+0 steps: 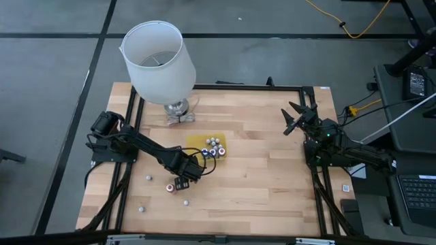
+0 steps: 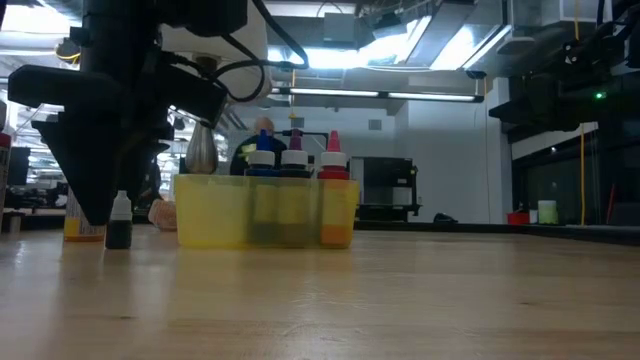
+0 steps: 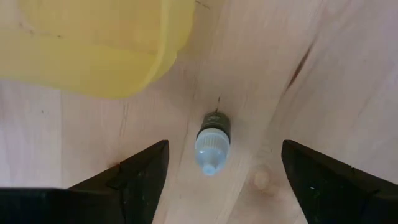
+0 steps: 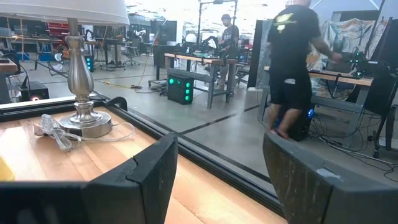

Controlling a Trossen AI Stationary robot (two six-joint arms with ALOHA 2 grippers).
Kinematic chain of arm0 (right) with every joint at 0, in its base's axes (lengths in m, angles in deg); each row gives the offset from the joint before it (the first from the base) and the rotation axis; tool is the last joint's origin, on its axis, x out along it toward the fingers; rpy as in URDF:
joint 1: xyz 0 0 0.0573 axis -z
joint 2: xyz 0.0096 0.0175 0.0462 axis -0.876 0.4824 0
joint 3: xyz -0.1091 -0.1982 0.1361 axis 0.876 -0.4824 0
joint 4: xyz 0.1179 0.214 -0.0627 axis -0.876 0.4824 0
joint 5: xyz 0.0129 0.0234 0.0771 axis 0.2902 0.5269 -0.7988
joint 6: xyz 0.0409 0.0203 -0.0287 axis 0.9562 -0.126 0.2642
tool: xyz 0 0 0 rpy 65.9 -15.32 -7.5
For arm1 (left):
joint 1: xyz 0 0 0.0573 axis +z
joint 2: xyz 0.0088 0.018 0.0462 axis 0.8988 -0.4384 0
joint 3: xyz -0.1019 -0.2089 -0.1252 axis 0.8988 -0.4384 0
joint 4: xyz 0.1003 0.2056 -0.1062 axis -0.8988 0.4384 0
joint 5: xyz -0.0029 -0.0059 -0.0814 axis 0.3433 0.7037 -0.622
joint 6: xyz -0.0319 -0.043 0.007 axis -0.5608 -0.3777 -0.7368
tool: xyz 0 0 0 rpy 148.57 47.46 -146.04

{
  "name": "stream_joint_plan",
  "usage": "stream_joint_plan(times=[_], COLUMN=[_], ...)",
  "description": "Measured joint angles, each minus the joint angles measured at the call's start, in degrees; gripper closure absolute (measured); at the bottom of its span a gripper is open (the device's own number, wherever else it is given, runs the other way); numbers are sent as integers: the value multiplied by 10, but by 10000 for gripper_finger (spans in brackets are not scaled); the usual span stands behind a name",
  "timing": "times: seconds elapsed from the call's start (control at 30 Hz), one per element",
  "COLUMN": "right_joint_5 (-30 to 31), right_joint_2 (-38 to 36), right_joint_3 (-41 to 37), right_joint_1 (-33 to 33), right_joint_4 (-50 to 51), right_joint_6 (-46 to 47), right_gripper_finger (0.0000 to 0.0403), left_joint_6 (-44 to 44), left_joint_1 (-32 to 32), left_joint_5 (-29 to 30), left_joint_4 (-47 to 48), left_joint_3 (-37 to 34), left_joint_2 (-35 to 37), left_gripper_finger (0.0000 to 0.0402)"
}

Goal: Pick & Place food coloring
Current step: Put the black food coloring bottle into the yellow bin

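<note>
A small food coloring bottle (image 3: 212,140) with a dark body and a whitish cap stands upright on its base on the wooden table, just beside the yellow tray (image 3: 93,50). My left gripper (image 3: 225,150) points down over it and is open, one finger on each side of the bottle with a clear gap to both. In the low view the same bottle (image 2: 118,222) stands at the foot of the left gripper (image 2: 95,190). Several more bottles (image 1: 212,149) stand in the tray (image 1: 197,142). My right gripper (image 1: 296,120) waits open at the far right, touching nothing.
Loose bottles lie on the table near the left arm: one with a red top (image 1: 169,188) and whitish ones (image 1: 148,177), (image 1: 185,201), (image 1: 142,209). A lamp with a big white shade (image 1: 158,61) stands at the far left, its cord (image 4: 56,137) beside the base. People move in the room beyond.
</note>
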Motion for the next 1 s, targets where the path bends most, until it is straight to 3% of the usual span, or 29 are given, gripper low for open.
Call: stream_joint_plan(times=[1.0], right_joint_5=[0], right_joint_2=[0], right_joint_3=[0], right_joint_1=[0], right_joint_4=[0], right_joint_6=[0], right_gripper_finger=[166], left_joint_6=[-6], left_joint_1=[0], left_joint_5=[-9], left_joint_4=[1], left_joint_3=[0], left_joint_2=[8], left_gripper_finger=[275])
